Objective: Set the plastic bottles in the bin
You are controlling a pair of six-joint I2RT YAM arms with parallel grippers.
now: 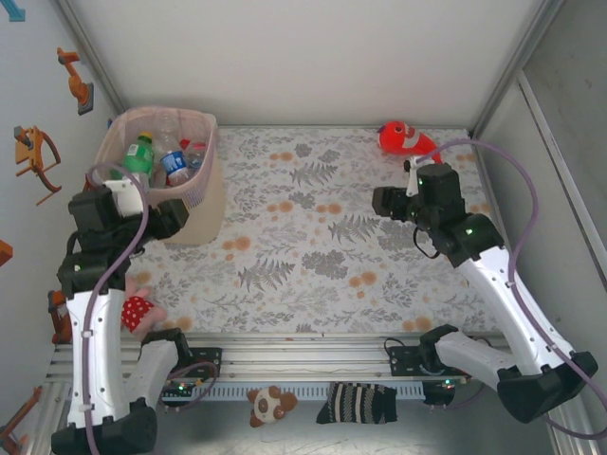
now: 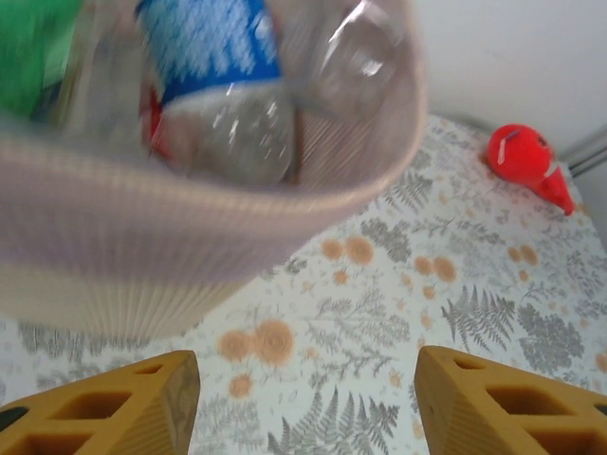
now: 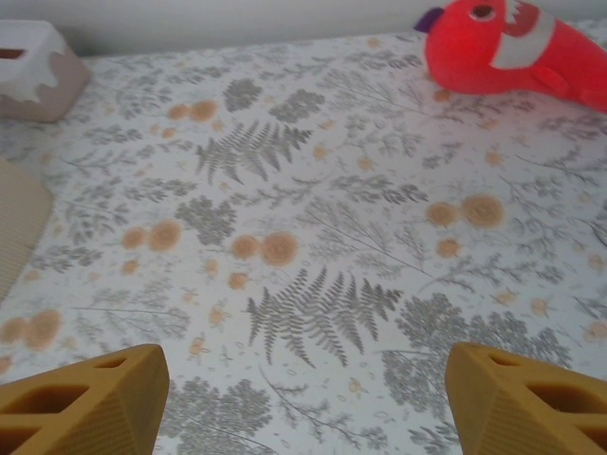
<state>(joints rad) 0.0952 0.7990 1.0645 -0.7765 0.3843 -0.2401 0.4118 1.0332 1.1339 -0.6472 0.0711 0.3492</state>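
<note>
Left claw spread empty — green bottle stands cap-up in bin.

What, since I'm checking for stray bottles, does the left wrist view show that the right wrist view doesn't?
Left wrist view, not the right: the bin's rim, close and blurred, with bottles inside, one blue-labelled. Right wrist view, not the left: a small brown and white thing at the far left; I cannot tell what it is. Shared: the red fish toy, the leaf-patterned table cover with no bottle lying on it, and open yellow fingers, the left gripper and the right gripper.
</note>
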